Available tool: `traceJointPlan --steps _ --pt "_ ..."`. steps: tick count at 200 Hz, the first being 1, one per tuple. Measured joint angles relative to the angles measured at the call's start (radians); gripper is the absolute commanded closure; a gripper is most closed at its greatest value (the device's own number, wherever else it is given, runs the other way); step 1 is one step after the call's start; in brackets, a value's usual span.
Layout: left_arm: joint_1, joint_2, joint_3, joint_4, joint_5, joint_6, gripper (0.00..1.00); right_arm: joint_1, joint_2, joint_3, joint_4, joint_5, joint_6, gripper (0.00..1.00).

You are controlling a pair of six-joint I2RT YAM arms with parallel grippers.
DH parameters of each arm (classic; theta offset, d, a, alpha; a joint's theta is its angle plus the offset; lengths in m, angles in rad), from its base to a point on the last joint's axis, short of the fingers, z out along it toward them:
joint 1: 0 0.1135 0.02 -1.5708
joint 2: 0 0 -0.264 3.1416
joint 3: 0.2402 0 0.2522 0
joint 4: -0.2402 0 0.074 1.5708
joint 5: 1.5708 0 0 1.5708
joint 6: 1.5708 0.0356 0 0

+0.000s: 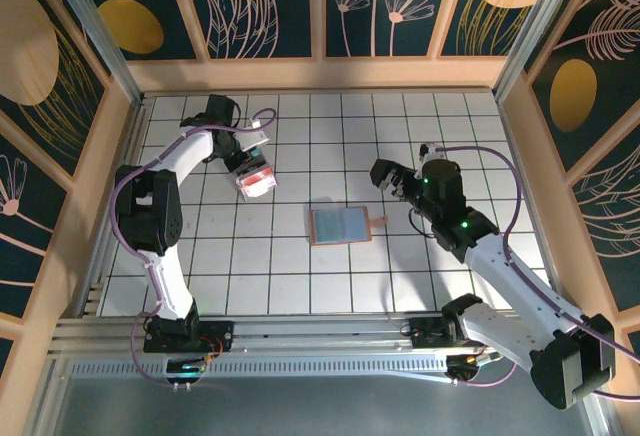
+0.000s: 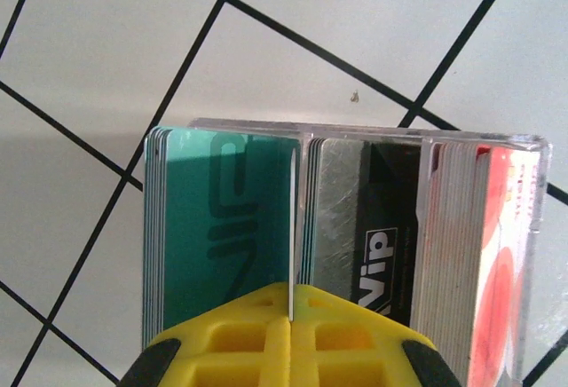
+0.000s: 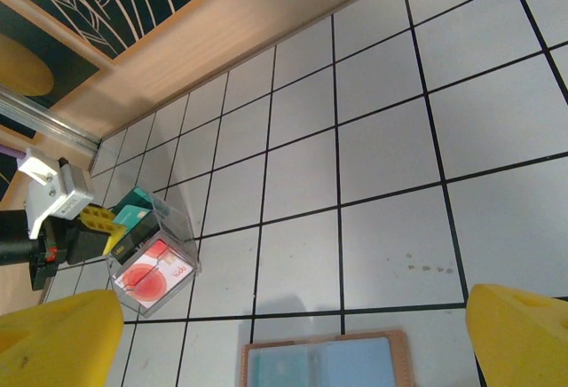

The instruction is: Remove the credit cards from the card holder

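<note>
The card holder (image 1: 340, 225) lies open and flat at mid-table, blue-grey inside up, its small tab (image 1: 380, 221) pointing right; its top edge also shows in the right wrist view (image 3: 324, 365). My left gripper (image 2: 291, 303) is shut on a thin credit card (image 2: 292, 227) seen edge-on. The card stands in a clear box (image 2: 355, 130) between a teal stack (image 2: 222, 218) and a silver-black stack (image 2: 364, 227). From above, that gripper (image 1: 243, 161) sits at the box (image 1: 255, 178) at the back left. My right gripper (image 1: 385, 178) hovers open just behind the holder's right end, with nothing between its fingers (image 3: 62, 338).
The clear box (image 3: 151, 267) also holds a red-and-white stack (image 2: 497, 254) on its right side. Wooden walls (image 1: 320, 74) ring the white tiled table (image 1: 300, 136). Bare tiles lie between the box and the card holder.
</note>
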Motion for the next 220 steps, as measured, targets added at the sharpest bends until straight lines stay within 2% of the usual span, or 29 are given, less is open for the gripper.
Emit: traceJointPlan --steps 66,129,185,220 --pt "-0.020 0.016 0.033 -0.017 0.072 -0.042 1.00 0.000 0.018 0.006 -0.002 -0.003 0.004 0.01" --pt "-0.070 0.064 0.082 -0.025 0.079 -0.088 1.00 0.006 0.064 0.044 -0.060 0.005 0.004 0.01" --pt "-0.076 0.093 0.170 -0.087 0.050 -0.127 0.63 0.074 0.154 0.101 -0.152 0.084 -0.004 0.06" --pt "-0.076 0.093 0.188 -0.114 0.031 -0.132 0.61 0.118 0.226 0.142 -0.198 0.132 -0.007 0.10"
